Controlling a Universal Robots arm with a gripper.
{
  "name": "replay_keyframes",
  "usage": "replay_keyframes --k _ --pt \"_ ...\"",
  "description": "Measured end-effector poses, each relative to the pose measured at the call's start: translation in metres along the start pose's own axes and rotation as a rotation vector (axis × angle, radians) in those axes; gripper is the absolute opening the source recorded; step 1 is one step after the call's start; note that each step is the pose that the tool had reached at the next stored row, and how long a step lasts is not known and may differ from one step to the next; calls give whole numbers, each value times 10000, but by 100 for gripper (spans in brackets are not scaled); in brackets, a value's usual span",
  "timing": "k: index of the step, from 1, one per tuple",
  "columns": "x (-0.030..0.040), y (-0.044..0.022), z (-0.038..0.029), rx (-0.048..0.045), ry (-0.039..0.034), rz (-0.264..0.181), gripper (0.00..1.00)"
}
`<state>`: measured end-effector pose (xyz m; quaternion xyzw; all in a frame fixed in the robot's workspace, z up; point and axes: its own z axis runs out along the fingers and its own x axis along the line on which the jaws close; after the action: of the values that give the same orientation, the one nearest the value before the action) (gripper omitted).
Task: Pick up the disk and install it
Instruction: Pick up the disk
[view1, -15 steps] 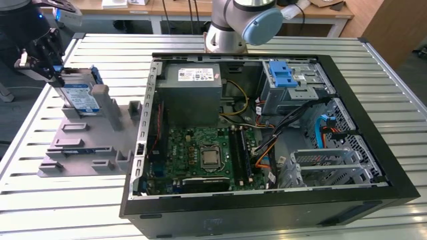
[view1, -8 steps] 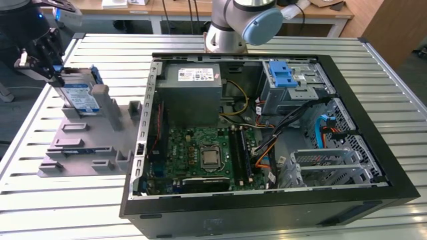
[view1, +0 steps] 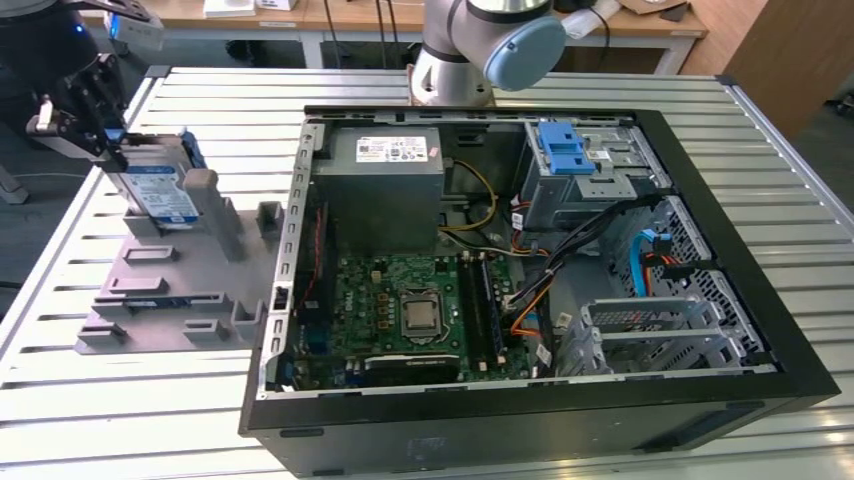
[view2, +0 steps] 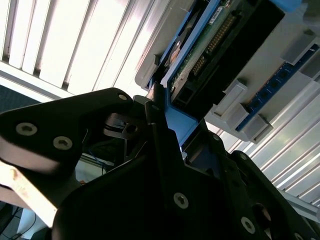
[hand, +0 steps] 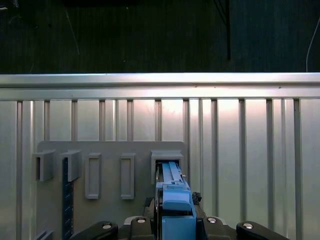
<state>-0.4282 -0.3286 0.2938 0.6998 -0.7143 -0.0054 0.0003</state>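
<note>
1. Over at the exterior view's left, the gripper (view1: 112, 150) is down on the disk (view1: 158, 190), which stands upright on its edge in a slot of the grey holder (view1: 160, 290).
2. In the first wrist view, the gripper (hand: 176, 222) has the disk (hand: 172, 185) between its black fingers (hand: 150, 220), and the blue carrier frame fills the gap.
3. The jaws are closed narrow, clamped on the frame's upper edge. In the second wrist view, one finger (view2: 159, 125) lies flat against the blue plastic.
4. That same view shows the disk (view2: 210, 45) from its underside, green circuit board showing, with its far end seated in the holder (view2: 147, 75).
5. So the disk is gripped but sits in the holder's slot (hand: 166, 159), well apart from the computer.
6. The holder lies flat on the slatted metal table (view1: 134, 420), just beside the open computer case (view1: 534, 412).
7. Inside the case are the green motherboard (view1: 414, 310), the grey power supply box (view1: 387, 165) and a blue latch (view1: 561, 150) on the drive cage at the far side.
</note>
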Motion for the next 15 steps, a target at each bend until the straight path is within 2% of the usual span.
replay_keyframes --k 15 --pt "0 0 -52 0 1 0 37"
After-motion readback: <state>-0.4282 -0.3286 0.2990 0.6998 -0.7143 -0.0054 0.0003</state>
